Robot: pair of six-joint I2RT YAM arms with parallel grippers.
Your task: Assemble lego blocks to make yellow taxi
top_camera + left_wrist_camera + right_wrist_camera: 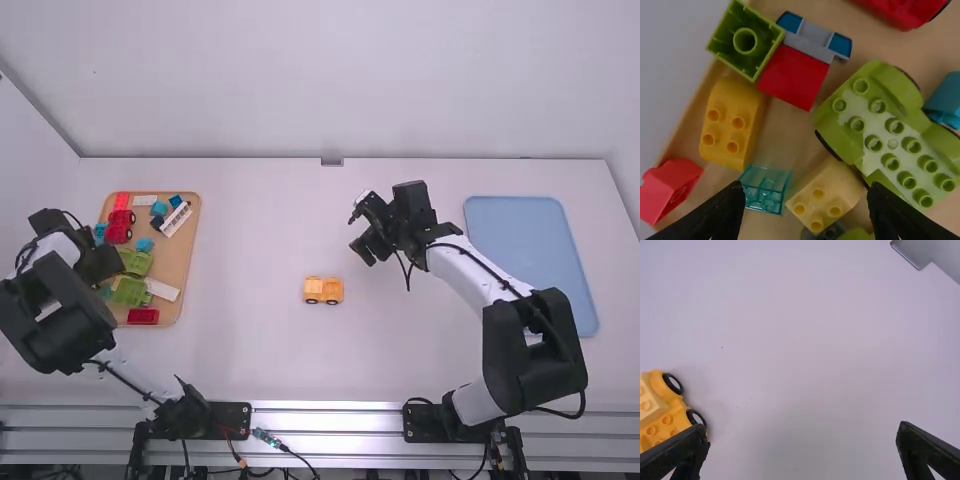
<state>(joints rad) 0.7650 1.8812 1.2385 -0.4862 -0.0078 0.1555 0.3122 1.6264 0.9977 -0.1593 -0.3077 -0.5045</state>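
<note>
At the tray's near edge sits one red block. Further in, the tray holds one white piece and two green car bases, the nearer and the farther.

The one yellow car stands on the tabletop, midway between its side edges and nearer the front edge; two wheels show, and a studded block sits on top.

The left gripper hangs over the tray's left edge, fingers spread, hiding part of the tray. Below it, the left wrist view shows two yellow blocks, one rounded, one paler, with one clear teal block between them.

Beyond the car and to its right, the right gripper is spread and empty. Its arm covers the near left corner of the one blue mat.

Toward the tray's far edge are one red car, two more white pieces and at least three blue blocks.
</note>
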